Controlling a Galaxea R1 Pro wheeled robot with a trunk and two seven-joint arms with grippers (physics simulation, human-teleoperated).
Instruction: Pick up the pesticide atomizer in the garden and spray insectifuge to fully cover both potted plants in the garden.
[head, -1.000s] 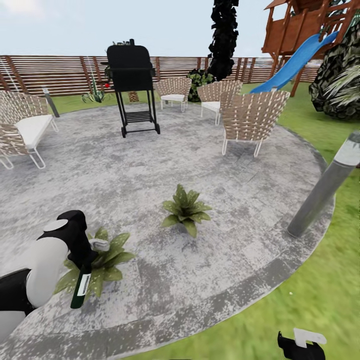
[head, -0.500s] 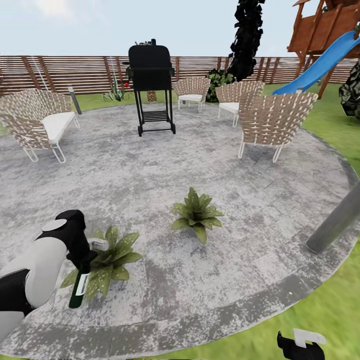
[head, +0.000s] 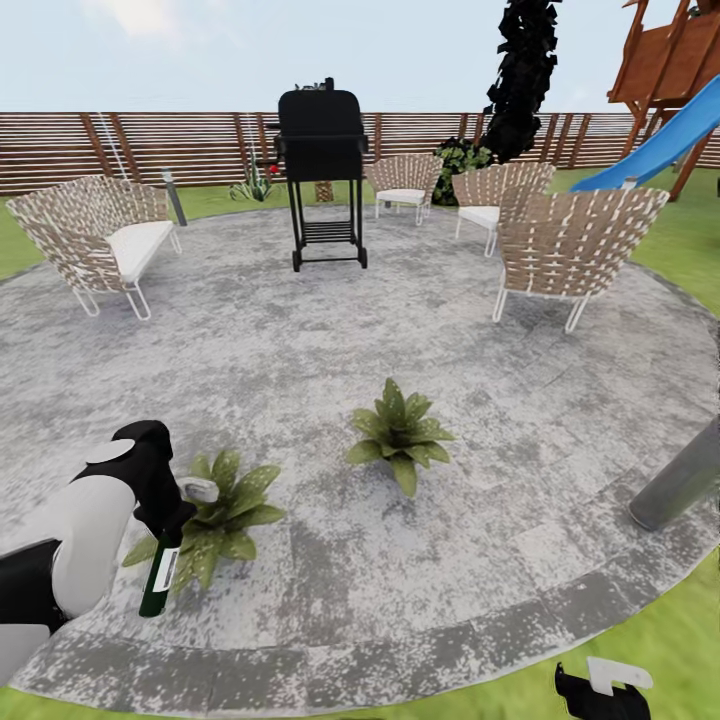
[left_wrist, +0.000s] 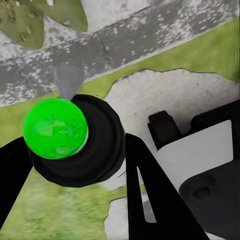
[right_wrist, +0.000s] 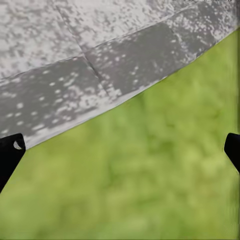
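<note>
Left gripper (head: 165, 520) clamping pesticide atomizer (head: 160, 580), hanging tip-down beside near potted plant (head: 215, 515). Right gripper (head: 600, 690) idling spread, holding nothing. Risking spraying paving, missing far potted plant (head: 400, 435).

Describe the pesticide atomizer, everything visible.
The pesticide atomizer is a slim dark-green bottle with a white label. It hangs from the left pincer, body pointing down and slightly tilted, in front of the nearer potted plant at the patio's near edge. In the left wrist view its bright green rounded tip sits in a black collar between the dark fingers, which close on it.
</note>
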